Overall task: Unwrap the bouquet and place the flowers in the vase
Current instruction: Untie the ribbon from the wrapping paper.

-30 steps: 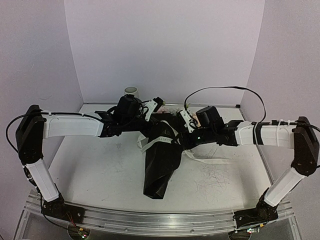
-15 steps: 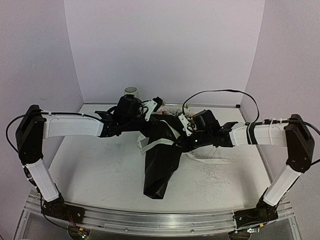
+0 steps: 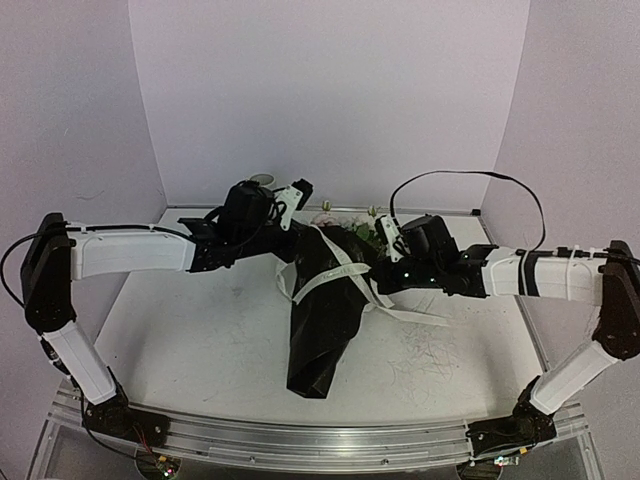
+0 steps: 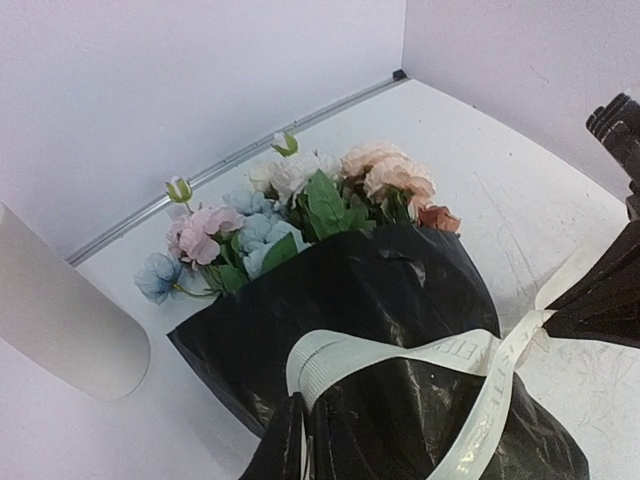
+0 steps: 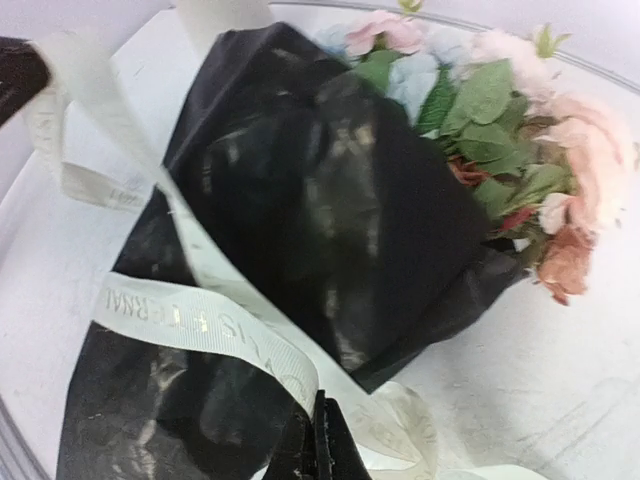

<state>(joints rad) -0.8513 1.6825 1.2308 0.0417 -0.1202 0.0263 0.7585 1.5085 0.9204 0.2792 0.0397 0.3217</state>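
A scuffed white tabletop (image 3: pixel 200 340) is lying under everything, showing a patch of thin grey scribbled scratch marks (image 3: pixel 425 365) on its near right part. Plain pale lilac walls (image 3: pixel 330 90) are closing it in at the back and on both sides, a thin grey metal strip (image 4: pixel 130 222) running along the back wall's foot. A silvery ridged metal rail (image 3: pixel 300 435) is running along the table's near edge.

cream ribbon (image 5: pixel 200 325), printed letters, partly legible "RNAL"

vase (image 3: pixel 262 180) mostly behind left arm (image 3: pixel 130 252), flowers (image 3: pixel 325 218) with stems hidden in wrapping (image 3: pixel 325 330)
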